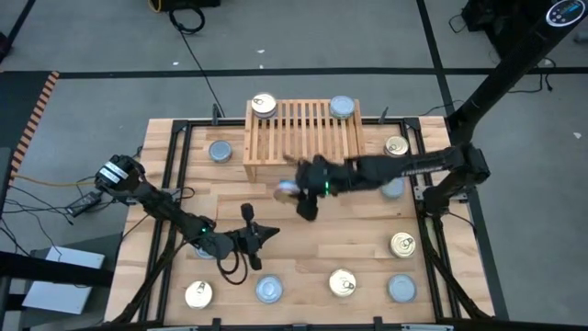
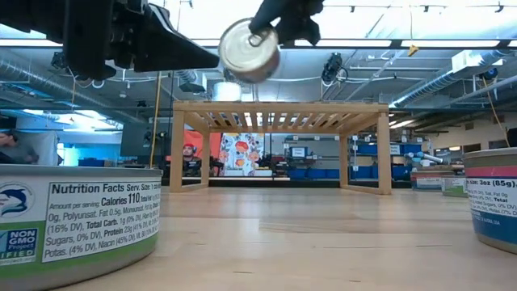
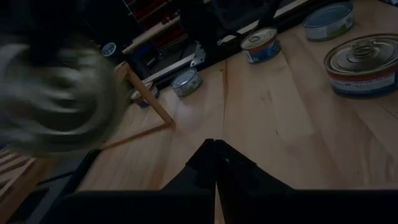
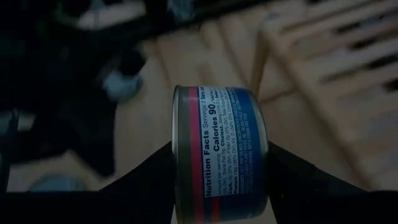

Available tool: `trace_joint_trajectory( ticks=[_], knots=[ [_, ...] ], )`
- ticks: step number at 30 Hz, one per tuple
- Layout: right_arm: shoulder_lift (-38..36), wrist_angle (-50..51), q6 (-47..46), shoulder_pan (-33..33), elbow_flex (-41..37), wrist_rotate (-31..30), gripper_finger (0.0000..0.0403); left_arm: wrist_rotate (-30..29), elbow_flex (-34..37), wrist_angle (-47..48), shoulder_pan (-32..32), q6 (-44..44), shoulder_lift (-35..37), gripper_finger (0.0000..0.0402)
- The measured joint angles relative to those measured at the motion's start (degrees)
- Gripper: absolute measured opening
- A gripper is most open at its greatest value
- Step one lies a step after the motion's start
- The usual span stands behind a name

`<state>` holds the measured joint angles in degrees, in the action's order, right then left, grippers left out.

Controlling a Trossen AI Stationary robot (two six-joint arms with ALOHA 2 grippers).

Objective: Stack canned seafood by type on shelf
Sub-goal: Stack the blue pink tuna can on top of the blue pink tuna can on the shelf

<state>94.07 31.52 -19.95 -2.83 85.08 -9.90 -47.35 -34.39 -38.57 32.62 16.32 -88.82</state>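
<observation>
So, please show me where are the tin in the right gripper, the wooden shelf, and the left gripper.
held tin (image 4: pixel 221 149), right wrist view, on its blue label wall.
shelf (image 1: pixel 303 129), high view, on a slat of its top.
left gripper (image 1: pixel 266 232), high view, at its shut fingertips, low over the table.

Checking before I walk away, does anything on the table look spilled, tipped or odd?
Nothing is spilled or damaged. Only the tin in the right claw is on edge, carried in mid-air in front of the shelf.
</observation>
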Motion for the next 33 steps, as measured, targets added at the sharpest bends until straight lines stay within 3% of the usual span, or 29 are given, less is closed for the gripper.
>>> trace_joint_trajectory(
  ticks=[8, 13, 19, 24, 33],
  knots=[
    [0.45, -4.05, 1.54, 13.28, 5.55, 9.89, 0.0202, 0.00, 0.00, 0.73, 0.00, -0.39, 0.00, 0.0010],
    [0.49, -11.65, -2.74, 21.66, 5.66, 19.39, 0.0202, 0.00, 0.00, 0.72, -0.02, -0.46, 0.00, 0.0010],
    [0.53, -19.10, -8.99, 29.12, 5.68, 23.38, 0.0202, 0.00, 0.00, 0.72, -0.25, -0.48, 0.00, 0.0010],
    [0.53, -23.31, -11.58, 31.65, 5.70, 25.07, 0.0202, 0.75, 0.00, 0.70, -1.18, -0.55, 0.00, 0.0010],
    [0.56, -24.81, -9.62, 30.34, 5.70, 25.05, 0.0202, 2.46, 0.00, 0.66, -2.33, -1.55, 0.00, 0.0010]
  ],
)
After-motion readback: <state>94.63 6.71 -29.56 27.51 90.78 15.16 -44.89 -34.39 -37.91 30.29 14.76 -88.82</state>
